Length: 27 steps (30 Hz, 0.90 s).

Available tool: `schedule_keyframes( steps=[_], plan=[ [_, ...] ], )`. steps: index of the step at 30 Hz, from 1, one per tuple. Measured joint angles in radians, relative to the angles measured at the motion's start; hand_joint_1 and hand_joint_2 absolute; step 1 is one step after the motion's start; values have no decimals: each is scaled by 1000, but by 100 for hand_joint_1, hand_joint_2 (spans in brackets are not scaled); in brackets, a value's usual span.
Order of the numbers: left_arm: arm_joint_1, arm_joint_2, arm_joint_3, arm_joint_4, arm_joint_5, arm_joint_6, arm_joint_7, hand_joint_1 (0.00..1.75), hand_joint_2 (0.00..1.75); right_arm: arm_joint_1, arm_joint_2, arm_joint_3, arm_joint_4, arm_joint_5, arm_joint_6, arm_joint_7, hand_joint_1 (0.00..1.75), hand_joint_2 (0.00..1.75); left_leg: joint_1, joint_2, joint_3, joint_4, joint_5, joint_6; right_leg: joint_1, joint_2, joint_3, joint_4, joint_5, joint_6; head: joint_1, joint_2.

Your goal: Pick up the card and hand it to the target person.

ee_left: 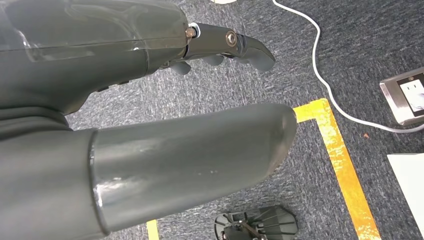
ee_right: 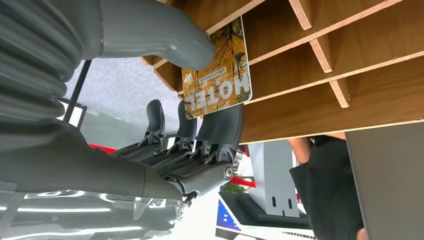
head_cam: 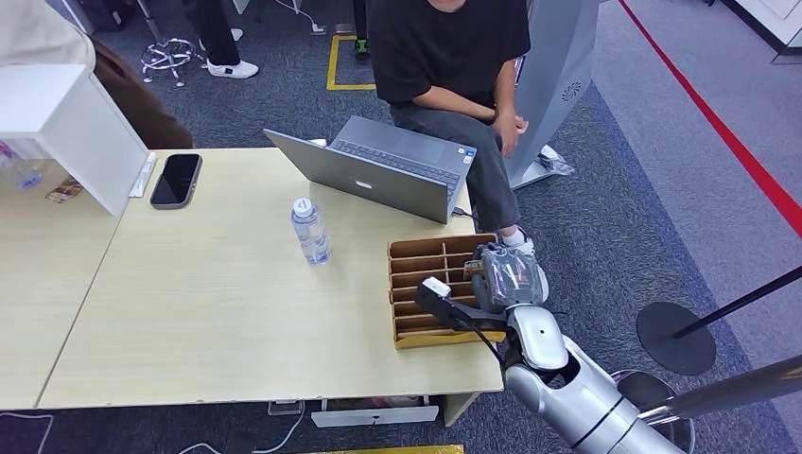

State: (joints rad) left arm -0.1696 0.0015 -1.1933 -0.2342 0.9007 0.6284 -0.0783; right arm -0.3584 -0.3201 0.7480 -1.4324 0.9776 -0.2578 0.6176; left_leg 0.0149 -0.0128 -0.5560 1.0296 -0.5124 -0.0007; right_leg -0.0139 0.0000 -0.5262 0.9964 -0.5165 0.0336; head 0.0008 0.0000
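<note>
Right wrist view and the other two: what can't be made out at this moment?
- Printed hotel card: its upper end is hidden by the right hand's thick grey thumb.
- Wooden slotted card box: the right hand hides the middle of its right side.
- Seated person in black: cut off at the top edge.

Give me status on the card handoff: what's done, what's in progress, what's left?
Done: right hand has reached the wooden slotted box at the table's edge. In progress: the right wrist view shows its thumb and fingers closing on the hotel card, which is still at the box; a firm grip can't be confirmed. Left: lift the card out and pass it to the seated person. Left hand hangs over the floor, holding nothing.
</note>
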Motion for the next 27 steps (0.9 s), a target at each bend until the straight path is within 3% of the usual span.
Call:
schedule_keyframes(
  steps=[19, 27],
  plan=[
    [1, 0, 5, 0, 2, 3, -3, 0, 0, -11, -16, 9, -4, -8, -21, -1, 103, 175, 0, 0, 0, 0, 0, 0, 0, 0, 0, 0, 0, 0, 0, 0],
    [1, 0, 5, 0, 3, 3, -4, 0, 0, -11, -19, 9, -6, 0, -21, -1, 126, 175, 0, 0, 0, 0, 0, 0, 0, 0, 0, 0, 0, 0, 0, 0]
  ],
)
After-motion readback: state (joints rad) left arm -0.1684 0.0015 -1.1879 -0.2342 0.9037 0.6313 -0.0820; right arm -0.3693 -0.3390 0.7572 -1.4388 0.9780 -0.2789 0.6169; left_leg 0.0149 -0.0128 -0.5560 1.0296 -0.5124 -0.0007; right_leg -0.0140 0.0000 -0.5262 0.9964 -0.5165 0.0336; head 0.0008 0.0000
